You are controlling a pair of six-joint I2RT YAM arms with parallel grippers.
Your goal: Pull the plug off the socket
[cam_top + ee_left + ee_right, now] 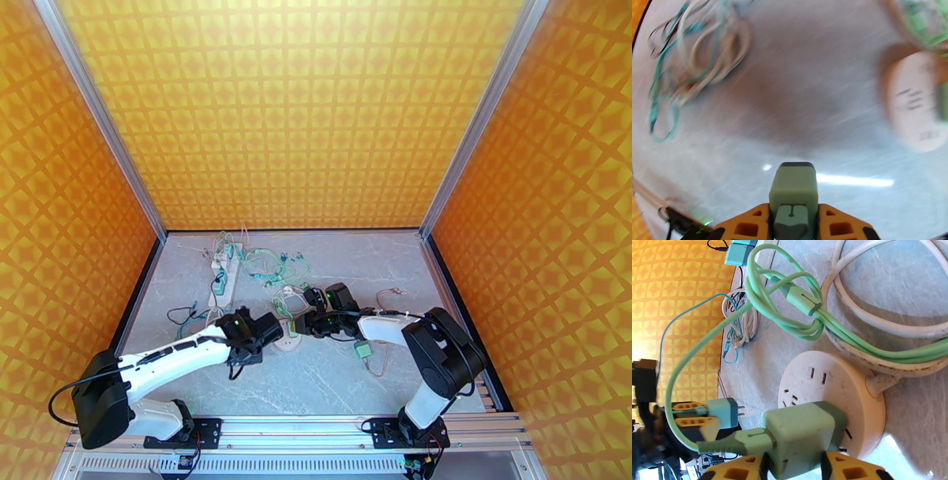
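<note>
While the small plug [723, 412] is held apart from the socket with its prongs bare, clamped between the jaws of the left gripper [701, 415], the large plug [802, 433] is seen seated against the face of the round socket [809, 386], with the right gripper [794, 463] closed on its two sides. No restraint on the socket is observed. It lies loose on the table [900, 283], so a pull is judged liable to lift or drag it along with the plug rather than part the two. The green cord [762, 305] is looped over the white cord [884, 323] just behind the socket, and snagging is considered possible. A slanted pull could bend the prongs or let the fingers slip off the plug body.
</note>
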